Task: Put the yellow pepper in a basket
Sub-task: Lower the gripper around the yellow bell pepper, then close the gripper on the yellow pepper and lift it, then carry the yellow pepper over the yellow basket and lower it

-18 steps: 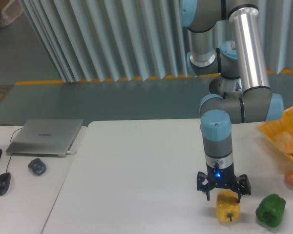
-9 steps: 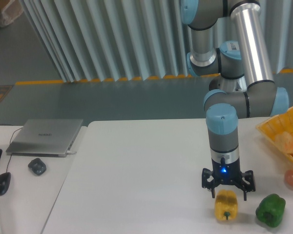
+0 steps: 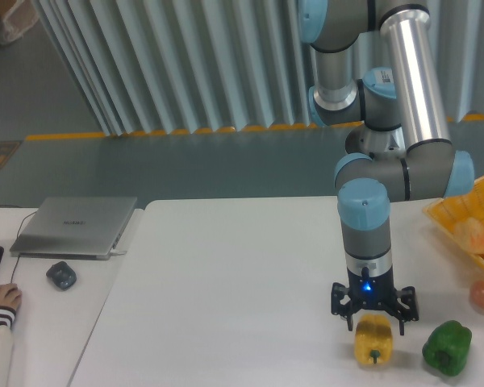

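Observation:
The yellow pepper (image 3: 373,339) lies on the white table near the front edge, its dark stem end facing the camera. My gripper (image 3: 373,320) points straight down right over the pepper's top, open, with both fingers still above the pepper. The fingers do not press on the pepper. The yellow-orange slatted basket (image 3: 445,218) sits at the table's right edge, partly cut off by the frame, well to the right of and behind the gripper.
A dark green bell pepper (image 3: 447,347) lies just right of the yellow one. A small orange-red round fruit (image 3: 483,294) sits near the basket, which holds a pale orange item (image 3: 473,235). A laptop (image 3: 74,226), a small dark device (image 3: 61,276) and a person's hand (image 3: 0,300) are at the far left.
The gripper shifted slightly right, then a little back left, staying just over the yellow pepper. A person's hand has come over the mouse at the far left.

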